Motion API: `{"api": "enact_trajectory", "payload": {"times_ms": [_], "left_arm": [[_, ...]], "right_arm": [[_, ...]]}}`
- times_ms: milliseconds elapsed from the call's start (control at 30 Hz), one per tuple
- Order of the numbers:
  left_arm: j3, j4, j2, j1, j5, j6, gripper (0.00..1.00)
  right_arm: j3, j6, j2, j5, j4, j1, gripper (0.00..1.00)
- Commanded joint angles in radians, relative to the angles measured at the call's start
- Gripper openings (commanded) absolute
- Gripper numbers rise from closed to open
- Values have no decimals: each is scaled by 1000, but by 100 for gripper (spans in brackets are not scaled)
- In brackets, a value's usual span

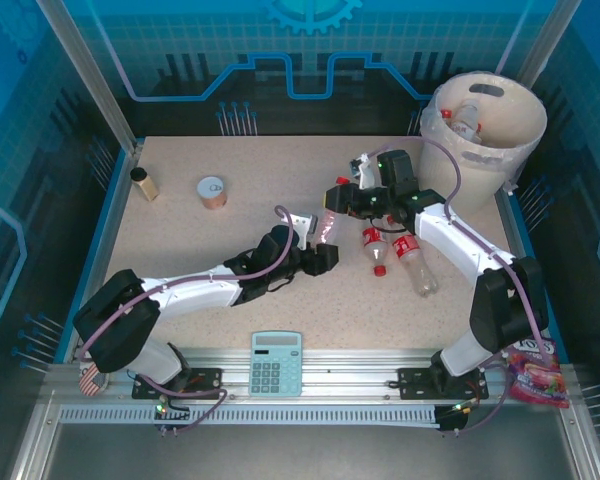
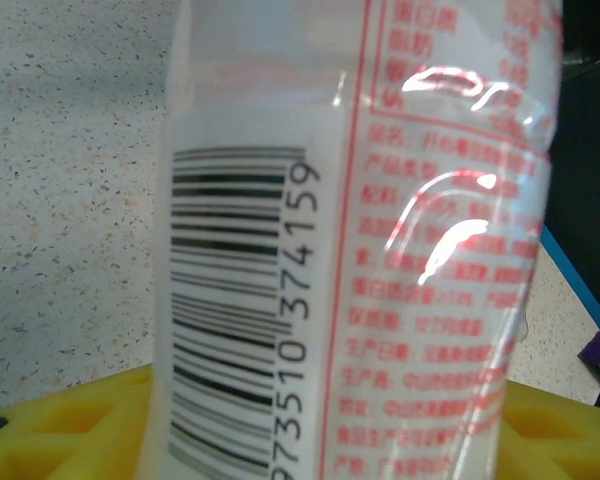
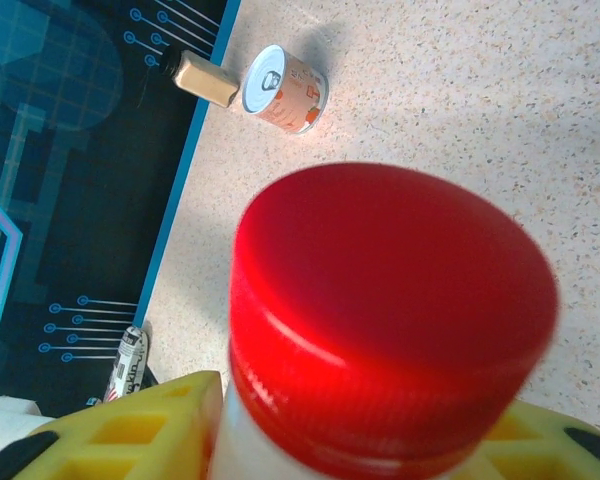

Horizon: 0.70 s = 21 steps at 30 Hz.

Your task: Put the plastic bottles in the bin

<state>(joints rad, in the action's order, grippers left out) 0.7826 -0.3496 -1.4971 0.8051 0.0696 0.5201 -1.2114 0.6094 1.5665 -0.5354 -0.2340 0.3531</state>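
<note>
Transfer of the bottle (image 1: 327, 226): verify right jaws, closing just below its red cap (image 3: 395, 310), hold firmly; clear left jaws (grip cannot be told); carry to the bin (image 1: 520, 135).

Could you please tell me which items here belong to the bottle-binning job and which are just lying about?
Job: bin; bottle inside it; bottle at mid-table; lying bottle; longer lying bottle beside it.
Lying about: tin can; small brown jar; calculator; snack packet.

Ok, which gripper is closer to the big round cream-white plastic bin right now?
Right. The right gripper sits mid-table, to the near left of the cream-white bin; the left gripper is just nearer the robot, so farther away.
</note>
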Motion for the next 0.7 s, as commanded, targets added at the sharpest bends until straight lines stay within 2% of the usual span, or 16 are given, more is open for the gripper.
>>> {"api": "enact_trajectory", "payload": {"times_ms": [0,133,200,500,667], "left_arm": [[26,-17,7,-1,-7,-6,74],[35,18,15,-1,-21,-14,93],[32,35,34,-2,-30,-16,99],[0,130,142,-12,-47,-1,99],[-5,160,159,-12,-58,6,99]], "right_arm": [[-8,-3,1,-13,11,9,44],[-42,-32,-14,21,9,3,41],[-106,-76,-14,46,-37,-6,41],[-360,-340,-36,339,-142,-66,25],[-493,-501,-52,517,-131,-112,23]]}}
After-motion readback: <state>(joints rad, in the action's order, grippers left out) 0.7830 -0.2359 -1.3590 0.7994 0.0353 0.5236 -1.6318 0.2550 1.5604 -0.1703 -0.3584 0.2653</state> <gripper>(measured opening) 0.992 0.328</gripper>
